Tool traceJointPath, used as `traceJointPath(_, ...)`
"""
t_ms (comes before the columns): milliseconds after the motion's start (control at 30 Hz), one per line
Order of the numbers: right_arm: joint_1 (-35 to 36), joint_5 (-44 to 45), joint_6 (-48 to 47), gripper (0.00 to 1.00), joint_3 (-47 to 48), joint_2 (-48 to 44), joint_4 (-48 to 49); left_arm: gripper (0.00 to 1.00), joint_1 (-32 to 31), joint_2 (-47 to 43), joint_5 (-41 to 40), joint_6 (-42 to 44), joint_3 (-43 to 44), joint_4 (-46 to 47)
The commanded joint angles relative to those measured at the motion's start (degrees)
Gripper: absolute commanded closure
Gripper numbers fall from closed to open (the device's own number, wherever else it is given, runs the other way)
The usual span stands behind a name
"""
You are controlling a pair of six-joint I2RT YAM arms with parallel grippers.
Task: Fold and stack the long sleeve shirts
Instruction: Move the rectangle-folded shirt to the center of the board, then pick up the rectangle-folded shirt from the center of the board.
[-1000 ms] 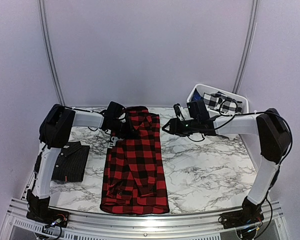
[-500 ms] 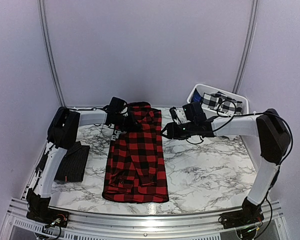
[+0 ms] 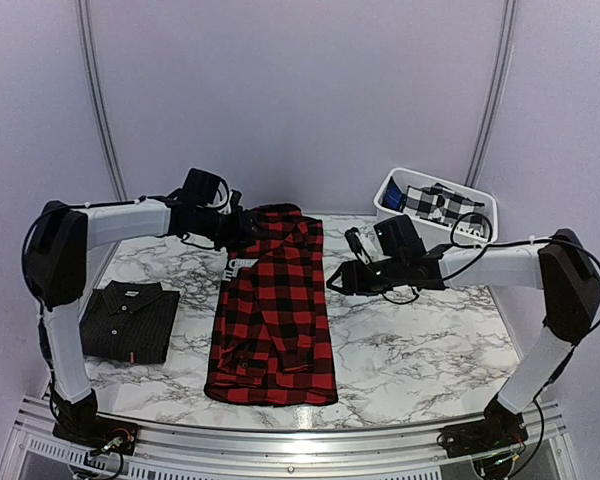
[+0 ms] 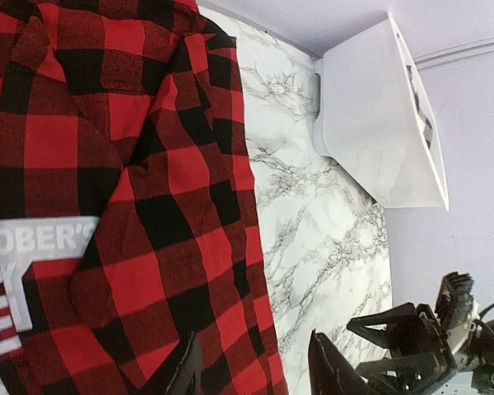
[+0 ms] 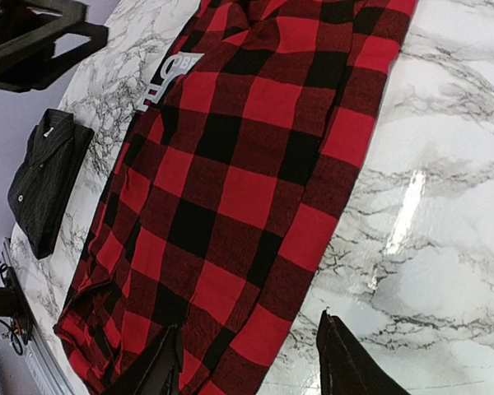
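- The table (image 3: 420, 340) is white marble with grey veins, closed in by plain pale walls; a thin metal pole (image 3: 98, 110) climbs the back left corner, another pole (image 3: 492, 95) climbs the back right, and a ribbed metal rail (image 3: 280, 440) runs along the near edge
- Far left, the black pinstriped shirt (image 3: 130, 320) lies folded flat on the marble, collar to the rear, with a small red tag (image 3: 127, 357) at its near edge; it is well apart from the flannel
- The left arm (image 3: 120, 222) stretches across above the rear left marble, and the left gripper (image 3: 238, 232) sits over the collar end of the flannel – in the wrist view its fingers (image 4: 185, 366) are spread with nothing between them; the tips are held above the cloth
- In the middle the red-and-black flannel shirt (image 3: 275, 310) lies as a long folded strip from the rear to the near edge, collar far, with large white lettering showing at its left edge
- The right gripper (image 3: 336, 280) hangs just beside the flannel's right edge over bare marble – its fingers (image 5: 346, 362) stand apart, gripping nothing
- Back right, a white bin (image 3: 392, 200) stands in the corner, holding a heap of black-and-white check cloth (image 3: 435, 203) that rises to its rim
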Motion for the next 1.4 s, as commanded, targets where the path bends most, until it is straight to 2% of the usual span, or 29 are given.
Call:
traceJointPath(0,1.71,-1.73,1.90,0.48,-3.71,-3.68,-0.25,0.54,-0.52,-9.40,-3.15,0.78,-12.39,-1.44)
traceJointPath(200,4.11,-3.85,5.15,0.48,-9.61,-6.89,0.83,0.60,-1.32,-23.07,-2.57,0.90,-32.28,-1.71)
traceJointPath(367,6.17,-3.40,7.06,0.48,-11.78,-8.45,0.04,0.74,-5.06,-29.56,1.62,0.88,-43.14,-1.97)
traceJointPath(467,6.66,-3.60,7.78,0.48,-12.15,-8.88,-0.15,0.78,-8.23,-30.87,1.47,0.13,-46.94,-1.82)
traceJointPath(867,8.57,-4.39,8.76,0.48,-13.05,-8.39,-1.59,0.82,-15.70,-26.67,1.04,-3.27,-52.71,2.18)
traceJointPath(1033,8.88,-5.82,9.65,0.48,-15.37,-9.09,-1.14,0.80,-15.73,-32.98,-1.15,-3.94,-53.64,-1.13)
traceJointPath(1200,10.13,-8.20,11.50,0.43,-18.32,-9.43,0.63,0.66,-15.56,-39.25,-7.50,-3.37,-54.44,-8.00)
traceJointPath(1367,11.00,-10.08,16.38,0.36,-22.71,-10.57,6.40,0.56,-14.16,-39.69,-9.49,-2.81,-56.13,-9.58)
